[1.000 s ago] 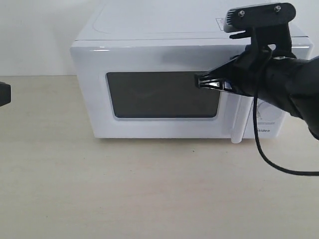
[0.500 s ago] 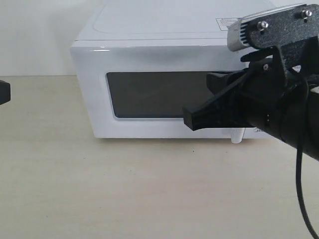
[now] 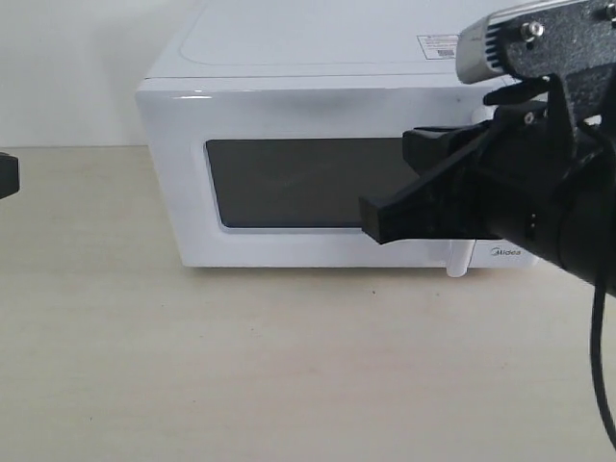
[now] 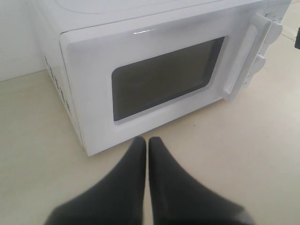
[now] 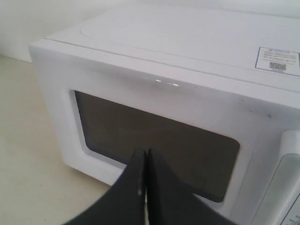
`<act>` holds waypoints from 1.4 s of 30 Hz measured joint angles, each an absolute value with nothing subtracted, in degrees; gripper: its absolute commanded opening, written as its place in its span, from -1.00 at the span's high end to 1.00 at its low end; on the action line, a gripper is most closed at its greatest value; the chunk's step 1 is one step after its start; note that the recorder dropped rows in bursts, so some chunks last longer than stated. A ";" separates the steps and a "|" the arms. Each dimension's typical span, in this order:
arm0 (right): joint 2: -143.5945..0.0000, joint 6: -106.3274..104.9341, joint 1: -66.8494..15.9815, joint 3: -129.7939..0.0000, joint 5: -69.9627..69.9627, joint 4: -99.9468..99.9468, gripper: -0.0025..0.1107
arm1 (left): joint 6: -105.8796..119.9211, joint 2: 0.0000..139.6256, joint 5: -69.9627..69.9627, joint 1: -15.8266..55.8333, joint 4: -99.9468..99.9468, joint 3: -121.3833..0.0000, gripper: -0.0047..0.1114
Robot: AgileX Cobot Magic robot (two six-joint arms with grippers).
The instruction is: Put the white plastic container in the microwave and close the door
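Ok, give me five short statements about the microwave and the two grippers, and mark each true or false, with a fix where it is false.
1. The door of the microwave is closed. True.
2. The left gripper is wide open. False: its fingers are pressed together and hold nothing.
3. The right gripper is shut and empty. True.
4. In the exterior view the handle stands left of the window. False: it stands right of the window, partly hidden by the right arm.
5. A label sits on the microwave's top. True.
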State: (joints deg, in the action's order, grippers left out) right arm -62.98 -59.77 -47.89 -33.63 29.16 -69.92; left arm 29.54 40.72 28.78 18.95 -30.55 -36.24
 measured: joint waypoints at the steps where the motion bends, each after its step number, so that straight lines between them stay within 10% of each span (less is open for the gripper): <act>1: -62.32 -59.77 -47.89 -33.63 29.02 -69.92 0.96 | 29.54 40.72 28.78 18.95 -30.55 -36.24 0.84; 9: -52.38 -62.27 -46.38 -33.54 26.48 -69.92 0.96 | 29.54 40.72 28.37 18.95 -30.55 -36.24 0.84; 27: -18.45 -62.93 -1.45 -16.31 -3.05 -70.27 0.96 | 29.54 40.72 28.32 18.95 -30.55 -36.24 0.84; 35: -12.82 -60.34 1.77 -12.75 -4.12 -69.72 0.96 | 29.54 40.72 28.32 18.95 -30.55 -36.24 0.84; 42: -12.74 -17.96 1.86 -12.75 -9.73 -21.97 0.96 | 29.54 40.72 28.22 18.95 -30.55 -36.24 0.84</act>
